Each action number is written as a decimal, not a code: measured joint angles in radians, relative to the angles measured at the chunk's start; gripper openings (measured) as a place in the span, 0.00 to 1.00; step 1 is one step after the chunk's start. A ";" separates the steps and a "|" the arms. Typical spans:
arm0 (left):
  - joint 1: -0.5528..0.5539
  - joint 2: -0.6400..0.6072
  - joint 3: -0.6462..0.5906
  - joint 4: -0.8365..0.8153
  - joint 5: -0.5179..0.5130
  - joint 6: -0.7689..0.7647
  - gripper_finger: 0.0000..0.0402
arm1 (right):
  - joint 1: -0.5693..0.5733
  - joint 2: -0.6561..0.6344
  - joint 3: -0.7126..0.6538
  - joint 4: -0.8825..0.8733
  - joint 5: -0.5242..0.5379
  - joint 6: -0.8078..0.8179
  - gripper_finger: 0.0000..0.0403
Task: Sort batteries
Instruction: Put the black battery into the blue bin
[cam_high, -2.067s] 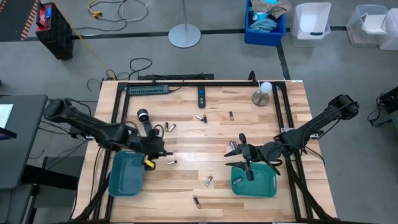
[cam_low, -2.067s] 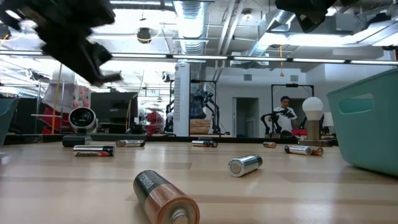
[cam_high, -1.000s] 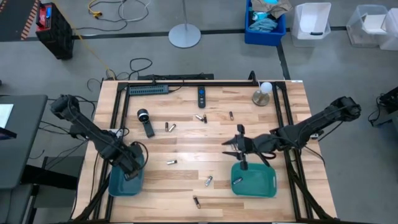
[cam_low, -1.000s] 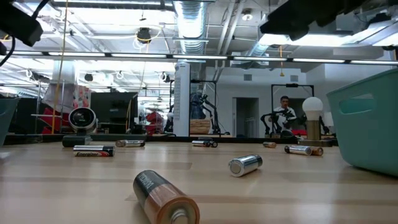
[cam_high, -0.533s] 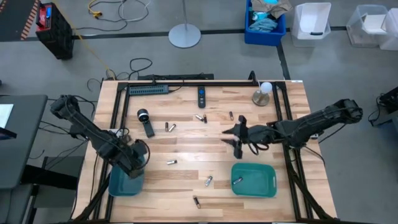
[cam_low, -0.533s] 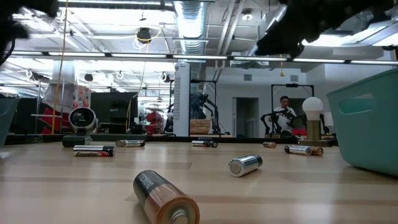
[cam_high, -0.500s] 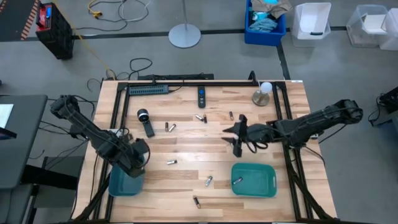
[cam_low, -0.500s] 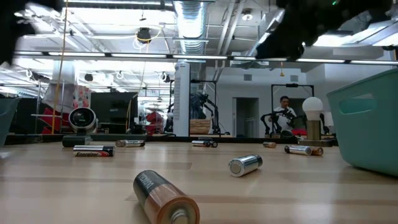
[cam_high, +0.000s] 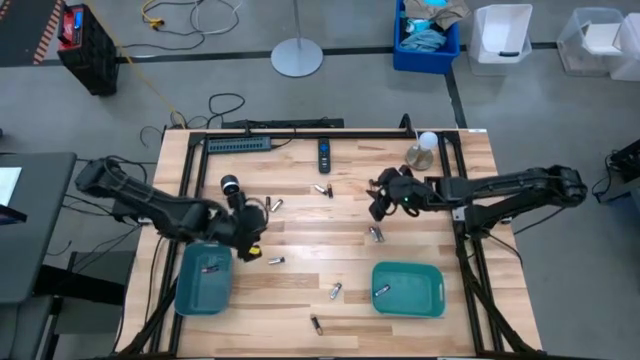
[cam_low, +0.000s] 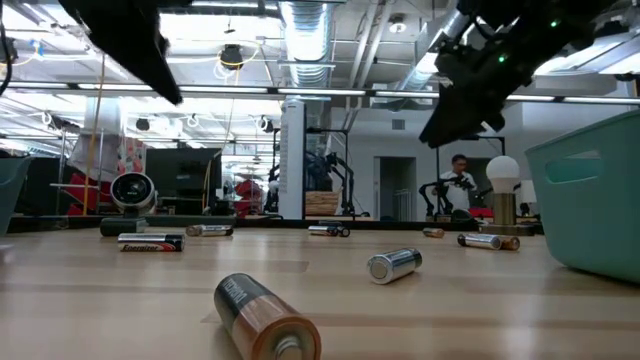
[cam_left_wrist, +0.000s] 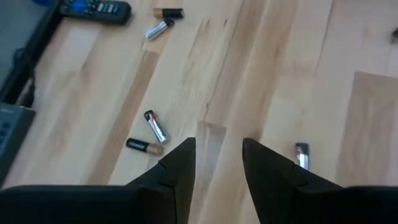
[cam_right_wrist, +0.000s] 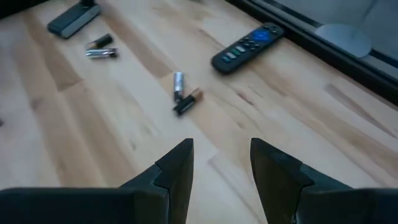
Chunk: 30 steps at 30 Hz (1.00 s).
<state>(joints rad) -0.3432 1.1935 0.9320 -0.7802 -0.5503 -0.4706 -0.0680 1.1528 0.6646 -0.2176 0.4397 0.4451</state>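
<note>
- Now that both arms have swung off their trays, this looks like the switch from dropping off to going after the next ones. The left pincer (cam_high: 252, 247) has come back out over the wood just beside the left teal tray (cam_high: 203, 279), fingers a bit apart with nothing between them (left wrist view shows bare tabletop (cam_high: 300, 190) in the gap).
- There's a battery in that left tray (cam_high: 211, 268) now, so I'd guess that delivery is done.
- The right pincer (cam_high: 381, 207) has moved well away from the right teal tray (cam_high: 408, 288) toward the far middle of the tabletop, fingers spread and empty too. One battery sits in that tray (cam_high: 382, 291).
- Loose batteries all lie flat on their sides:
  - one just beside the left pincer (cam_high: 273, 260), long axis roughly left-right;
  - one near the right pincer (cam_high: 377, 234), angled diagonally;
  - a pair past the right pincer near the remote (cam_right_wrist: 183, 97), meeting at an angle;
  - a couple more toward the near edge (cam_high: 336, 291), also diagonal.
- The nearest one in the low view (cam_low: 268, 318) has its end pointing toward the camera.
</note>
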 joint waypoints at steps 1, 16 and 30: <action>0.028 -0.001 -0.025 0.045 0.022 0.028 0.31 | -0.010 0.001 0.000 -0.001 0.000 0.000 0.44; 0.335 -0.017 -0.275 0.564 0.348 0.344 0.31 | -0.170 0.281 0.072 -0.058 -0.001 0.055 0.44; 0.530 -0.043 -0.417 0.923 0.709 0.472 0.31 | -0.252 0.504 0.233 -0.276 -0.007 0.129 0.46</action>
<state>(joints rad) 0.1872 1.1507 0.5150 0.1432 0.1584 0.0015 -0.3196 1.6563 0.8974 -0.4941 0.4328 0.5740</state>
